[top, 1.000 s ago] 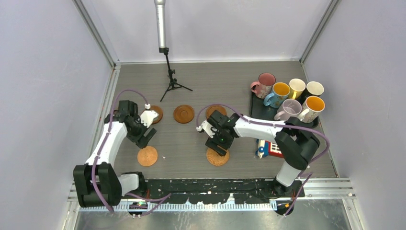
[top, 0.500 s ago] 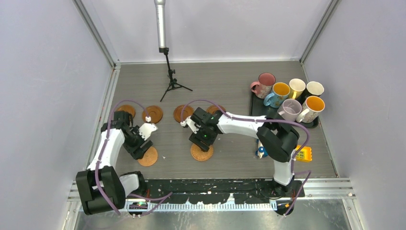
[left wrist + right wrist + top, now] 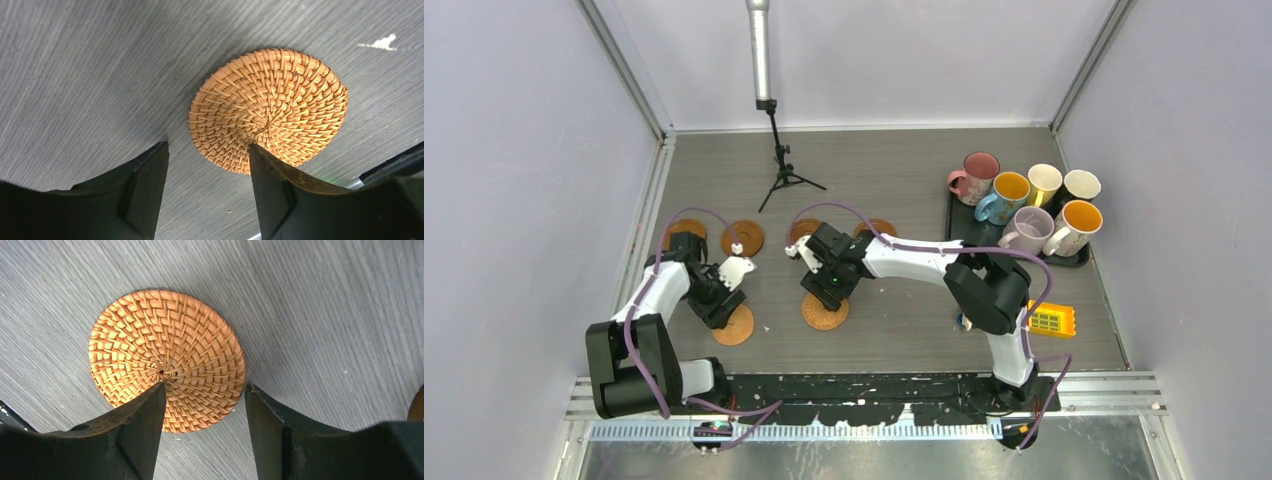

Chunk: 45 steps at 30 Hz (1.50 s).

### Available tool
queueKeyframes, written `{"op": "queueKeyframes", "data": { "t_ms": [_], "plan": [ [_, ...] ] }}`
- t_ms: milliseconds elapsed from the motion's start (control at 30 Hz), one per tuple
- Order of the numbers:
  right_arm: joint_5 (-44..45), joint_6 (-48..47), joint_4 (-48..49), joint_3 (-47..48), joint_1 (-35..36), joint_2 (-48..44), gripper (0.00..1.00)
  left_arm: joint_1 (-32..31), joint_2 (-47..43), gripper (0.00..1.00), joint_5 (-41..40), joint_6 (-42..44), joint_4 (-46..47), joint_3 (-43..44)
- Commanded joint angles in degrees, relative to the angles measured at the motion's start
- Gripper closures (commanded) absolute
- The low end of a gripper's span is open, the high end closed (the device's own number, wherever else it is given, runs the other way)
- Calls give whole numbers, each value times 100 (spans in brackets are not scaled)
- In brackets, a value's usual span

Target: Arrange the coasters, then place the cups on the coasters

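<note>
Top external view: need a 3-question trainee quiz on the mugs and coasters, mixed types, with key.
1. How many mugs stand on the black tray? A) two B) four C) six
2. Fill in: the left gripper and the right gripper each hang, jaws apart, over a ____ coaster.
3. True or false: a mug already sits on a coaster.
Key: 1 C; 2 woven; 3 false.

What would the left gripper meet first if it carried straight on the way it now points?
Probably the light woven coaster beneath the left gripper; one finger is over it, the other over bare table. Height is unclear.
</note>
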Motion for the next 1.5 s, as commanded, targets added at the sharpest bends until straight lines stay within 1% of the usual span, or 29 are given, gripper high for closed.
{"op": "queueKeyframes", "data": {
  "t_ms": [0,167,433,700,867,1100,1367,1467],
  "plan": [
    [250,162,181,91,48,422,37,-69,105,39,79,-319,701,-70],
    [225,157,103,201,68,461,37,-73,364,39,126,-601,903,43],
    [217,166,34,453,143,598,36,-111,534,39,308,-924,943,294],
    [167,177,-8,515,197,603,36,-118,703,39,423,-1223,940,492],
    [117,156,-42,501,197,508,36,-115,603,39,470,-1236,805,555],
    [171,181,-101,605,197,260,35,-115,410,35,552,-1298,472,696],
    [122,403,-102,949,197,62,34,-108,60,32,670,-1373,196,833],
    [106,437,-106,1030,197,-42,32,-108,-135,31,768,-1396,24,927]
  ]
}}
